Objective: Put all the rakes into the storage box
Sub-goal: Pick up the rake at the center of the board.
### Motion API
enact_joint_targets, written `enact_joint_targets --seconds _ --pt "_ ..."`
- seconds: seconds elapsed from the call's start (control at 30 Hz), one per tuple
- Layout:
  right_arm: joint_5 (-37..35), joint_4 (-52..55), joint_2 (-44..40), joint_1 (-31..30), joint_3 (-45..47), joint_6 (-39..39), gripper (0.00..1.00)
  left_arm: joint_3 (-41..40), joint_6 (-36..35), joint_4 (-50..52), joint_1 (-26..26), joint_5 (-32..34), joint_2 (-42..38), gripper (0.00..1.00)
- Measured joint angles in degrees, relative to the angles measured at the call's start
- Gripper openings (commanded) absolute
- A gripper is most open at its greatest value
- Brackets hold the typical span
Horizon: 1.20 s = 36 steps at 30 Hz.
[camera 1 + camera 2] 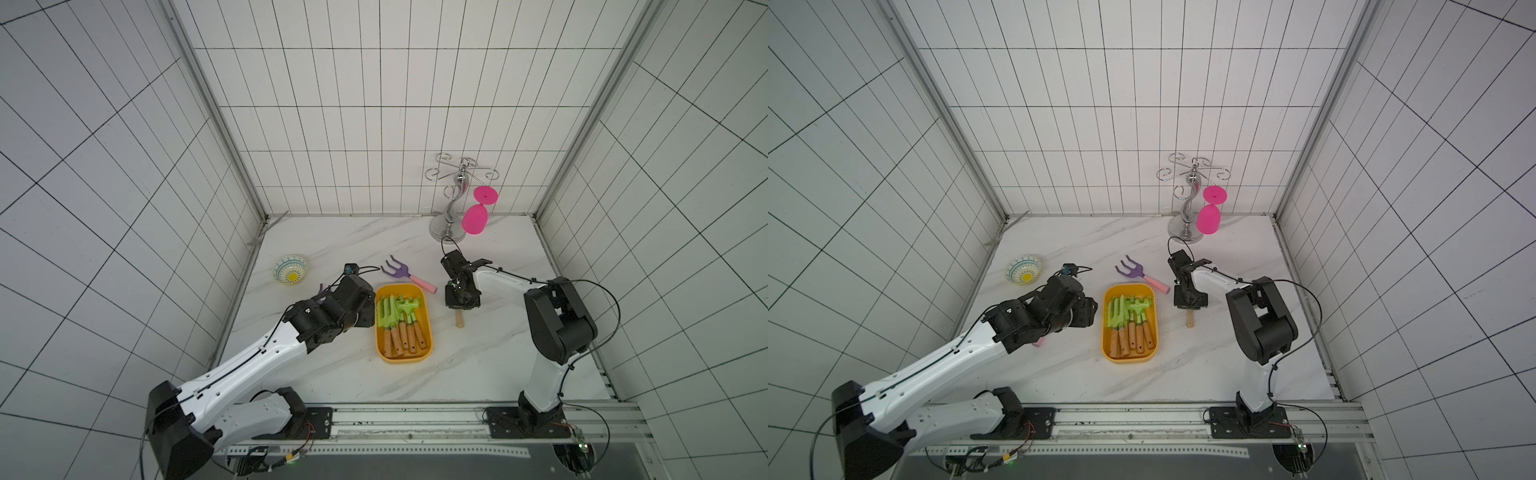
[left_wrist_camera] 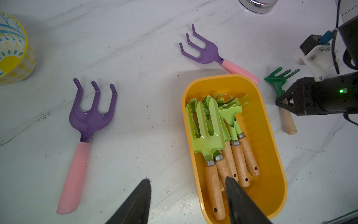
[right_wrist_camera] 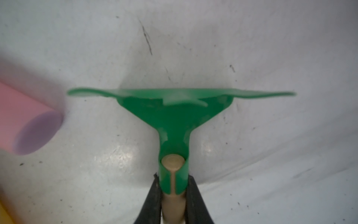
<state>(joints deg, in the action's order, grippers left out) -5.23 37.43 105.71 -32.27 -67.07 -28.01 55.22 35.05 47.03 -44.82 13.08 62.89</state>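
The rake [image 3: 174,112] has a dark green head and a pale wooden handle. It is on the marble table just right of the storage box [image 1: 428,332], a shallow yellow-orange tub. My right gripper [image 3: 173,178] is shut on the rake's neck where the green socket meets the handle. In both top views only the handle end [image 1: 459,320] [image 1: 1189,321] shows below that gripper. The left wrist view shows the rake's head [image 2: 279,81] beside the box [image 2: 271,135]. My left gripper [image 2: 187,179] is open and holds nothing, over the box's left rim.
Several light green rakes [image 1: 399,316] with wooden handles lie in the box. One purple rake with a pink handle [image 1: 399,272] lies behind the box, another [image 2: 91,120] left of it under my left arm. A patterned bowl [image 1: 290,270] sits far left. A chrome stand [image 1: 451,208] with a pink glass [image 1: 476,218] is at the back.
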Motion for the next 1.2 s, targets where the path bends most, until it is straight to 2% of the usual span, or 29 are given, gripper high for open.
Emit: enact_joint_targets --seconds 0.17,0.37,0.53,0.7,0.83,1.0,1.2 --pt "0.02 0.15 -1.81 -0.61 0.04 0.22 0.08 0.00 -0.24 -1.42 0.00 -1.62 1.77 0.63" --pt "-0.39 2.27 -11.82 -3.04 0.00 -0.02 0.08 0.31 -0.85 -2.29 0.00 -5.66 6.08 0.62" --pt "-0.33 5.22 -19.67 -6.10 -0.20 -1.90 0.08 0.35 -2.08 -7.50 -0.02 -16.17 8.33 0.62" --pt "0.00 7.17 -23.98 -9.35 -1.46 -5.42 0.08 -3.04 -1.40 -21.62 -0.09 -27.32 7.13 0.63" --pt "0.22 7.39 -26.58 -11.43 -2.62 -8.37 0.08 -4.90 0.63 -30.86 -0.50 -33.20 8.17 0.63" --pt "1.16 7.41 -27.02 -13.44 -4.57 -11.21 0.08 -5.09 2.45 -38.56 -3.23 -35.89 12.09 0.62" --pt "1.60 7.41 -26.97 -16.13 -5.22 -13.44 0.08 -5.46 3.37 -43.25 -7.52 -34.60 14.47 0.62"
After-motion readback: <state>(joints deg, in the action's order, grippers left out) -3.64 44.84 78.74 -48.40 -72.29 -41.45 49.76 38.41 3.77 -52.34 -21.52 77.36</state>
